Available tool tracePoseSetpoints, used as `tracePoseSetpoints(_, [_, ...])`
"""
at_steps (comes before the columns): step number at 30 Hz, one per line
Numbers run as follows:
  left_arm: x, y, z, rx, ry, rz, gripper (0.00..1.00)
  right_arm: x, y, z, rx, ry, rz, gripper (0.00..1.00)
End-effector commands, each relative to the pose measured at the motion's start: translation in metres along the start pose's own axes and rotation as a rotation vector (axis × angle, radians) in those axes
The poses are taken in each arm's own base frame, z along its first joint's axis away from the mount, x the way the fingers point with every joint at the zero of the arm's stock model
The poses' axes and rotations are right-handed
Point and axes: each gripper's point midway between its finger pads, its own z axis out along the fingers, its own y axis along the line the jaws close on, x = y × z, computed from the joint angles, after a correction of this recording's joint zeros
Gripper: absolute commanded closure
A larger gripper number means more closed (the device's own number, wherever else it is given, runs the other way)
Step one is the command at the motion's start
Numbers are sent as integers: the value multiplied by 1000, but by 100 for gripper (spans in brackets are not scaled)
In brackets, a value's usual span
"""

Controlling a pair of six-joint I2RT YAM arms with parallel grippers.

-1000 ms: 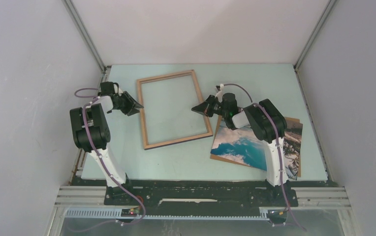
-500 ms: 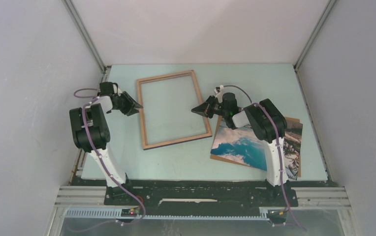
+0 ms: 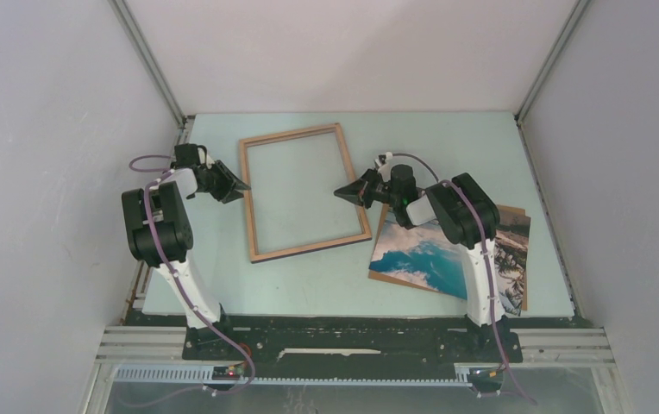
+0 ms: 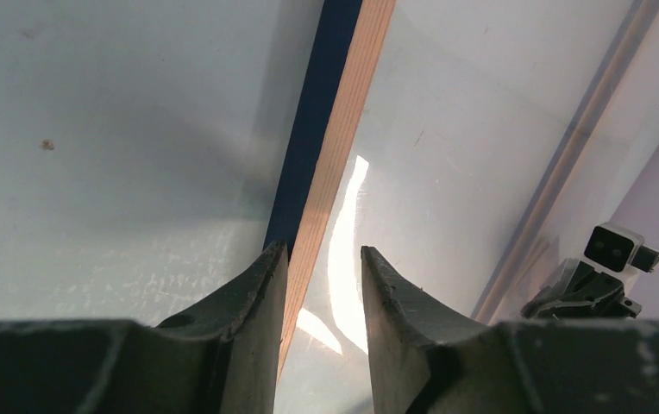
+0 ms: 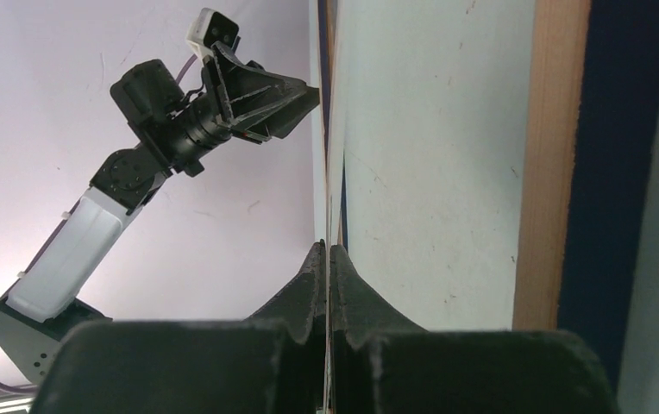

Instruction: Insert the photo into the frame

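The left gripper (image 3: 243,187), middle left, holds its jaws apart at the frame (image 3: 291,133) (table (image 4: 93,129) showing between them). The right gripper (image 3: 340,192), centre, is pinched shut.

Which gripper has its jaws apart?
The left gripper: its jaws stand apart at the frame rail, whereas those of the right gripper are shut together.
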Motion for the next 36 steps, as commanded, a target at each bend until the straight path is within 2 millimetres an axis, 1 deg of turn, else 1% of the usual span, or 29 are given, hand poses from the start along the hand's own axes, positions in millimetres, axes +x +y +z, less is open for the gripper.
tracePoseSetpoints(1, [2,-5,-1,31,7,3,61,-2,13,4,-55,9,-21,100])
tracePoseSetpoints(5, [2,-5,-2,33,6,4,61,3,5,7,-21,15,-44,100])
tracePoseSetpoints(8, [2,-6,-2,34,7,3,61,6,4,9,-13,18,-63,100])
tracePoseSetpoints(10, [1,-6,-2,34,6,2,61,5,3,8,1,13,-81,99])
tracePoseSetpoints(14, [2,-6,-2,36,8,2,61,-1,2,7,72,-3,-158,88])
tracePoseSetpoints(15, [2,-6,-2,36,7,2,61,-1,-2,6,107,3,-161,84])
tracePoseSetpoints(16, [2,-6,-2,37,6,1,61,-1,0,7,117,5,-175,81])
tracePoseSetpoints(17, [2,-6,-2,37,5,2,60,-1,0,7,122,7,-180,79])
tracePoseSetpoints(21, [3,-7,-2,41,7,1,60,3,2,10,118,27,-182,77])
tracePoseSetpoints(22, [2,-8,-3,41,6,3,60,4,2,11,114,37,-185,77])
tracePoseSetpoints(27, [3,-9,-2,45,8,3,60,8,11,11,85,103,-186,100])
tracePoseSetpoints(32, [3,-9,-2,47,8,1,60,13,13,10,74,180,-148,100])
tracePoseSetpoints(36, [3,-9,-2,48,9,2,60,15,19,8,42,217,-125,100])
